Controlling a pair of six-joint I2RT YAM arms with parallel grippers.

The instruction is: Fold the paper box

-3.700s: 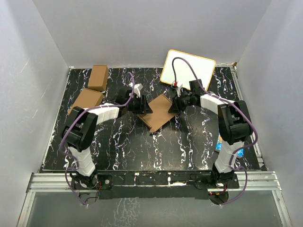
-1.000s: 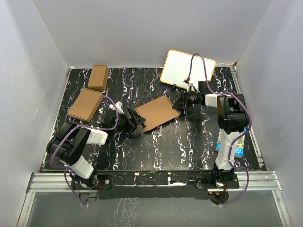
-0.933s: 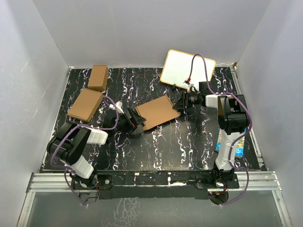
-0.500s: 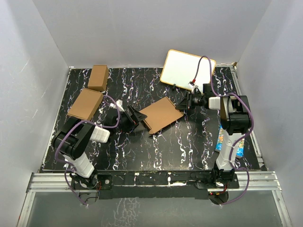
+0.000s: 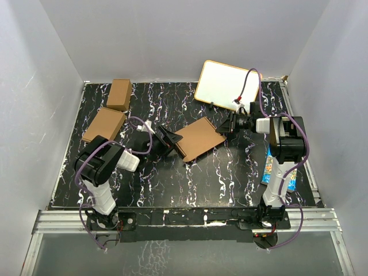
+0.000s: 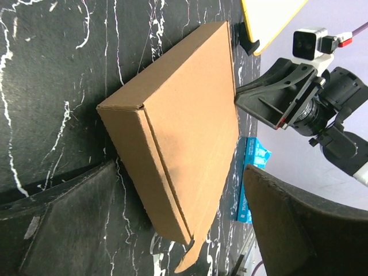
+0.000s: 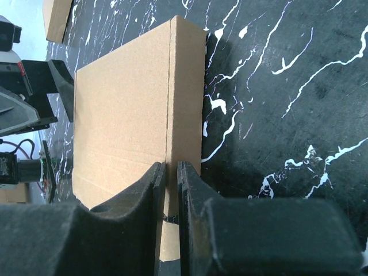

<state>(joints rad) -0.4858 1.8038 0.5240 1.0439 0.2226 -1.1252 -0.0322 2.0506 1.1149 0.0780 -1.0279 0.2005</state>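
Paper box (image 5: 200, 138) lies closed and flat, mid surface (image 5: 230, 172).
Left gripper (image 5: 171, 138) has re-aimed at its edge, jaws spread wide; right gripper (image 5: 223, 126) jaws seem clamped on the opposite rim, so folding looks nearly finished.

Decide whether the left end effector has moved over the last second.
Yes. The left end effector has shifted farther back, toward the whiteboard.

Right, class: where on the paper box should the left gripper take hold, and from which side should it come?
Probably the narrow end wall facing the left gripper, coming in low from that end. The paper box lies flat and closed, leaving no room underneath; this end sits between the open fingers, which could close on its top face and end wall.
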